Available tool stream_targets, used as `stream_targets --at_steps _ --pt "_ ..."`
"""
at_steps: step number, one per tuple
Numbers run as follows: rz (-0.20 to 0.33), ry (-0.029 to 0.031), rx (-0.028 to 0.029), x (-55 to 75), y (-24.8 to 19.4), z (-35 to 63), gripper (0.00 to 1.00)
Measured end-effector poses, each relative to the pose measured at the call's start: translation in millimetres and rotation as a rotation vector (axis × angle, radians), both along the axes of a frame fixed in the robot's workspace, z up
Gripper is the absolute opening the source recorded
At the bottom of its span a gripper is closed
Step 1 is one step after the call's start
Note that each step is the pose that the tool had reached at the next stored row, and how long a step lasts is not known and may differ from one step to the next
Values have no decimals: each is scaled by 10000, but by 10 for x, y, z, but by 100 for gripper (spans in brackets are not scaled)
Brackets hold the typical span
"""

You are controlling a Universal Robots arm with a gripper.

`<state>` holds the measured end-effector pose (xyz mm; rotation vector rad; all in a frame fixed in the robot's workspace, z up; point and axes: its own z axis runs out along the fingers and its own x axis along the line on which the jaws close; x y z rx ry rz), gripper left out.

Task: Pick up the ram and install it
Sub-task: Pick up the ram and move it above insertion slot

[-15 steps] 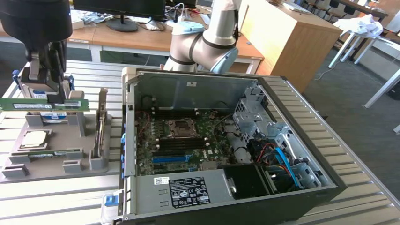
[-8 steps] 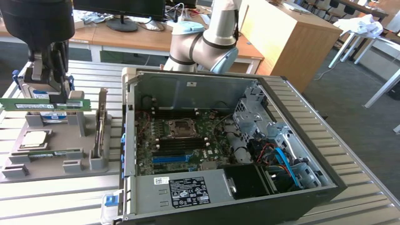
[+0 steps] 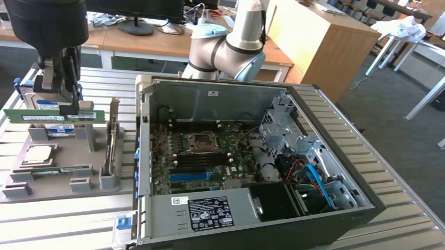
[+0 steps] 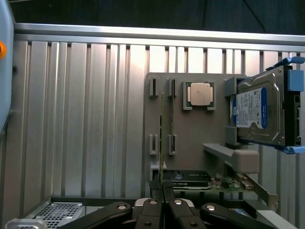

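Note:
The ram point(image 3: 41, 116), a long green stick with a pale sticker, hangs level above the grey holder tray point(image 3: 62, 185) at the exterior view's left. My gripper point(image 3: 70, 108) is shut on its upper edge, toward the end nearer the computer. In the wrist view the ram point(image 4: 162, 138) runs edge-on away from my gripper point(image 4: 163, 190), above the tray point(image 4: 200, 133). The open computer case point(image 3: 208, 86) lies to the exterior view's right, with its motherboard point(image 3: 201, 156) and dark memory slots exposed.
On the tray rest a silver processor chip point(image 3: 38, 155), another green stick point(image 3: 59, 170), an upright card point(image 3: 111, 140) and a blue-labelled hard drive point(image 4: 259, 112). The arm's elbow point(image 3: 226, 47) rises behind the case. The slatted metal table point(image 3: 70, 224) carries everything.

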<state>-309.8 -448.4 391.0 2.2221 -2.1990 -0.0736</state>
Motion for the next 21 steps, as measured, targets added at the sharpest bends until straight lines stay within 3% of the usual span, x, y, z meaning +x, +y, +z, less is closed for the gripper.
stream_targets --at_steps 21 --pt "-1 -1 0 165 0 0 11"
